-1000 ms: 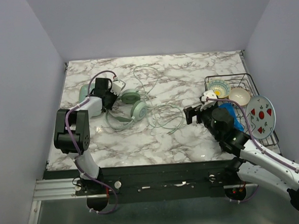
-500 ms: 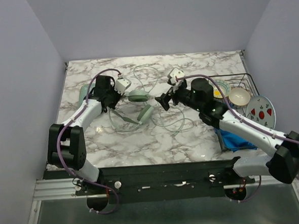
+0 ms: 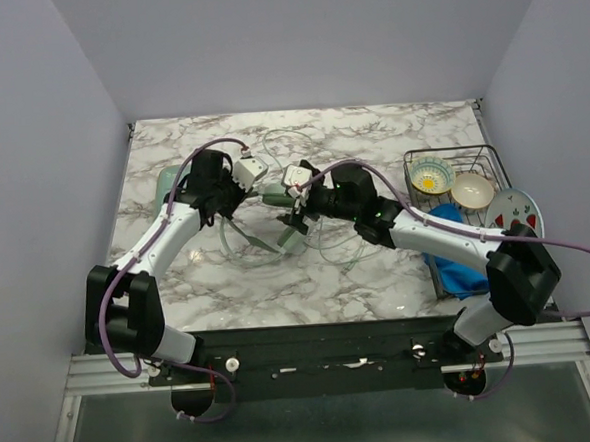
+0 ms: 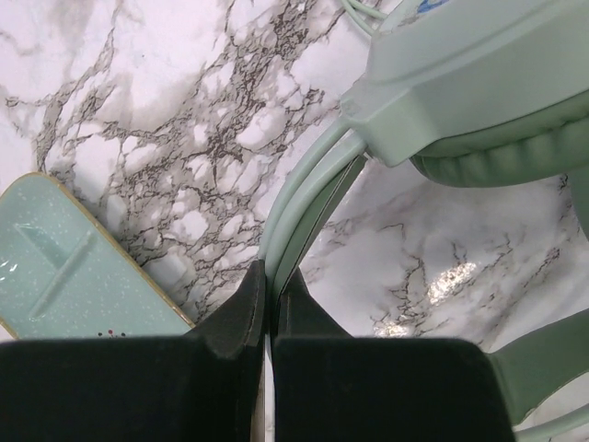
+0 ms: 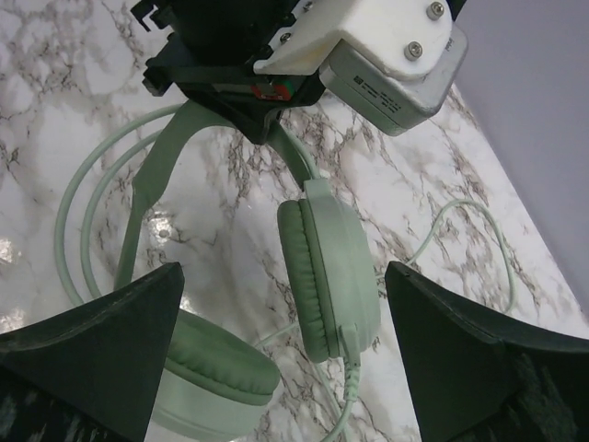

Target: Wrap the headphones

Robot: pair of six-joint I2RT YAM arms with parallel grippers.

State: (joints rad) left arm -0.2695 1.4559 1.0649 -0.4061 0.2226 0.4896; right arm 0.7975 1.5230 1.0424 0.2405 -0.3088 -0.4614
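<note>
The pale mint-green headphones hang in mid-table, held by the headband. My left gripper is shut on the headband, one ear cup just beyond its fingertips. My right gripper is open, its jaws spread on either side of one upright ear cup without touching it. The other ear cup lies lower left. The thin cable trails loose over the marble, also in the right wrist view.
The flat mint-green case lies behind the left arm, also in the left wrist view. A wire dish rack with two bowls, a strawberry plate and a blue cloth stand at the right.
My right arm has swung left from the dish rack to the headphones. My left gripper has carried the headband right and up, so the ear cups have shifted toward mid-table.
</note>
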